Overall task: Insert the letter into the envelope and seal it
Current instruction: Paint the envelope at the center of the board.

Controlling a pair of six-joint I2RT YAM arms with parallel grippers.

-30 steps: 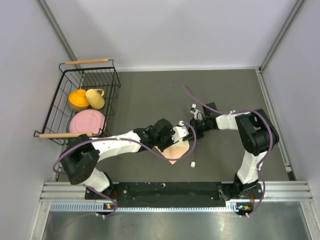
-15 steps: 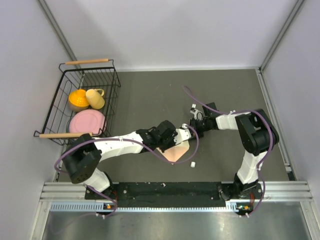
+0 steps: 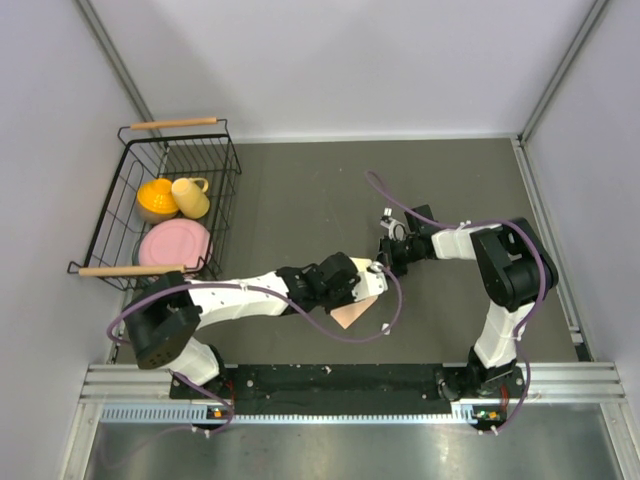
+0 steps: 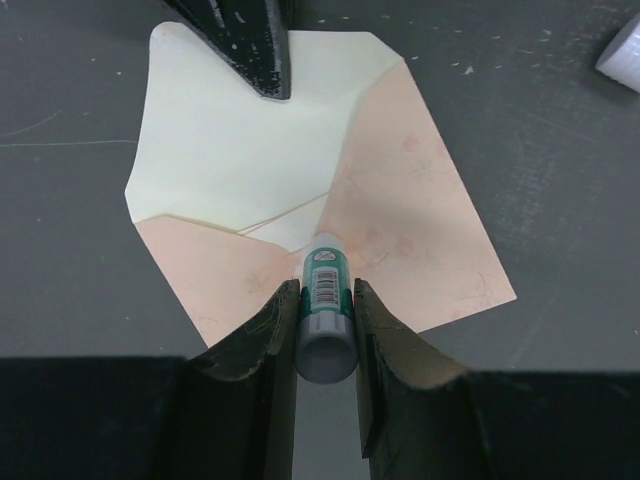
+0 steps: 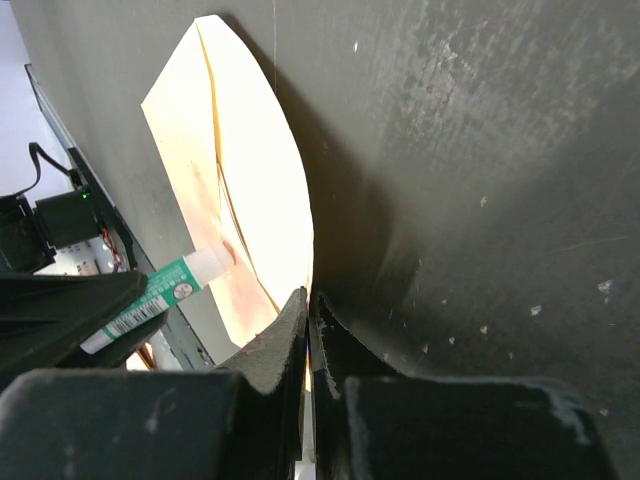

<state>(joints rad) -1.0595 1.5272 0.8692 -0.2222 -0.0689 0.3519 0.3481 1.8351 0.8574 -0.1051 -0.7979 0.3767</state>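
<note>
The peach envelope (image 4: 420,230) lies flat on the dark table with its flap (image 4: 230,140) folded open, cream inside up. In the top view the envelope (image 3: 349,315) pokes out from under my left arm. My left gripper (image 4: 327,292) is shut on a green-and-white glue stick (image 4: 325,268), whose white tip touches the envelope at the point of the flap fold. My right gripper (image 5: 308,298) is shut on the far edge of the flap, its fingers (image 4: 255,45) showing at the top of the left wrist view. The letter is hidden.
The glue stick's white cap (image 4: 622,55) lies on the table past the envelope's right corner. A black wire basket (image 3: 228,160) at the left holds an orange bowl (image 3: 155,198), a yellow mug (image 3: 190,196) and a pink plate (image 3: 175,243).
My left gripper has drawn the glue stick across the envelope toward the near edge, so less peach paper shows from above. The right gripper has kept its pinch on the flap.
</note>
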